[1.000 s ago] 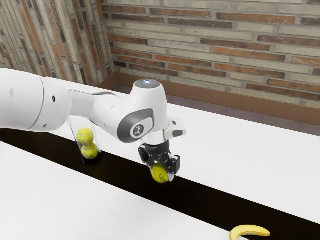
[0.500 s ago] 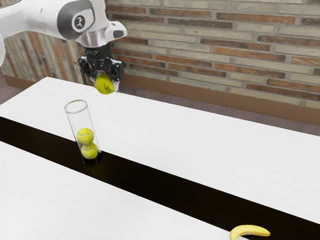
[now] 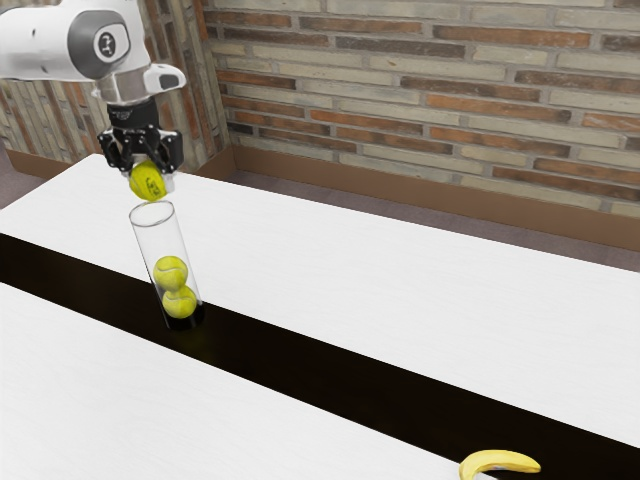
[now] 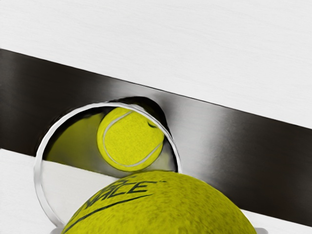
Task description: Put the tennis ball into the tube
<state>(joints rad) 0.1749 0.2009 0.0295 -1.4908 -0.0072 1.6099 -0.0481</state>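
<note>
I register: tennis ball (image 4: pixel 170 209), matt, felt-like nap; tube (image 3: pixel 158 240), smooth, glossy, transparent; tabletop (image 3: pixel 420 290), smooth, matt; dark strip (image 3: pixel 350 380), glossy, reflective; brick wall (image 3: pixel 450 90), rough, matt.

Banana (image 3: pixel 505 458): yellow, curved, at the lower right of the exterior frame, by the near edge of a dark band (image 3: pixel 320 370). Band runs slantwise from the left side down to the lower right, across a white bench (image 3: pixel 450 290); wrist view has it crossing the white too, with a dull sheen. Behind, brick wall (image 3: pixel 420 90), rust, tan and grey courses, cornering at upper left. Brown baseboard (image 3: pixel 400 193) below; strip of dark floor (image 3: pixel 500 231) beyond the bench.
</note>
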